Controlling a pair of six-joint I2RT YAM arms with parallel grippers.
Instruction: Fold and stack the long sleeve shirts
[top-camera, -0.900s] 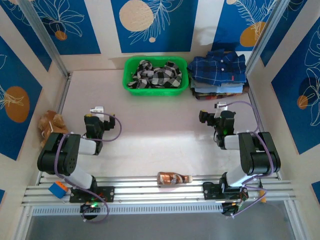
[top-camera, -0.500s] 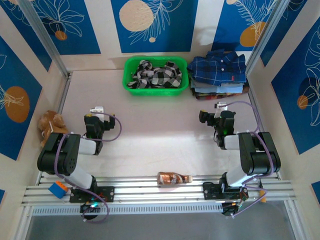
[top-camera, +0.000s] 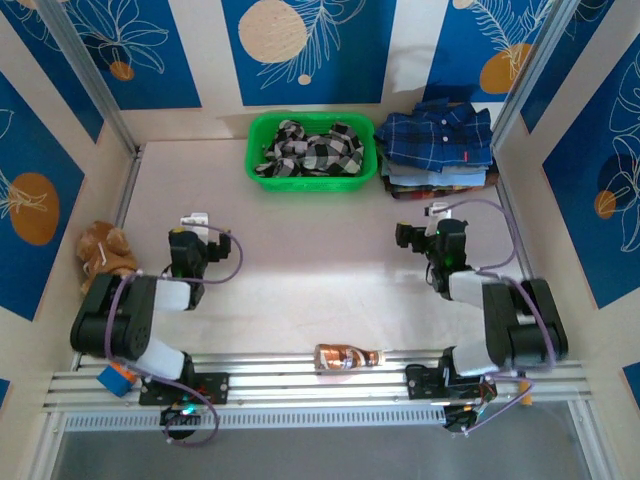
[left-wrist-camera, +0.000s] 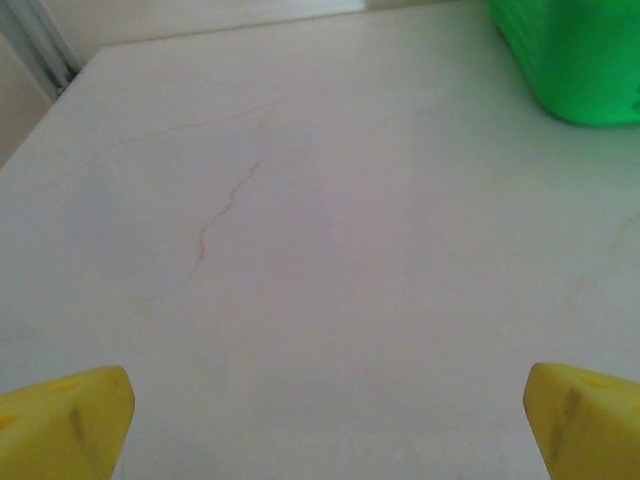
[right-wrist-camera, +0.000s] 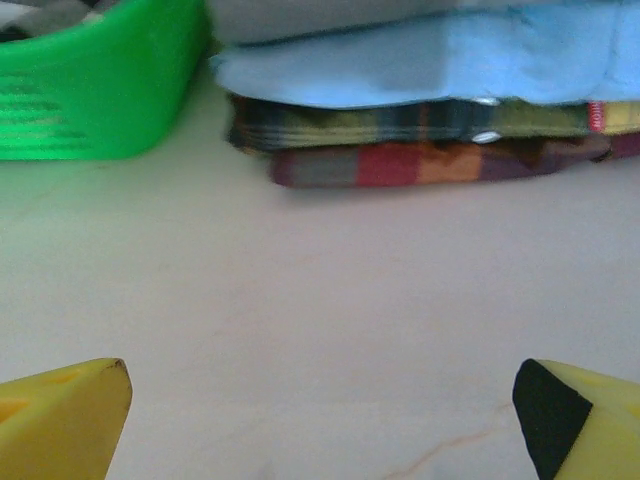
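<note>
A black-and-white checked shirt (top-camera: 312, 148) lies crumpled in the green basket (top-camera: 262, 176) at the back of the table. To the right of the basket stands a stack of folded plaid shirts (top-camera: 437, 150), the top one navy blue; the right wrist view shows its lower layers (right-wrist-camera: 430, 150) close ahead. My left gripper (top-camera: 194, 226) hovers over bare table at the left, open, with nothing between its yellow fingertips (left-wrist-camera: 65, 420). On the right, my right gripper (top-camera: 428, 221) faces the stack, also open and empty, yellow fingertips (right-wrist-camera: 62, 412) wide apart.
A brown plush toy (top-camera: 103, 248) sits at the table's left edge. A brown bottle (top-camera: 347, 357) lies on the rail between the arm bases. The basket's corner (left-wrist-camera: 580, 60) shows in the left wrist view. Walls close the table on three sides.
Both arms have shifted slightly: the right gripper moved a little farther toward the shirt stack, the left arm's elbow swung a bit left. Both grippers stay open.
</note>
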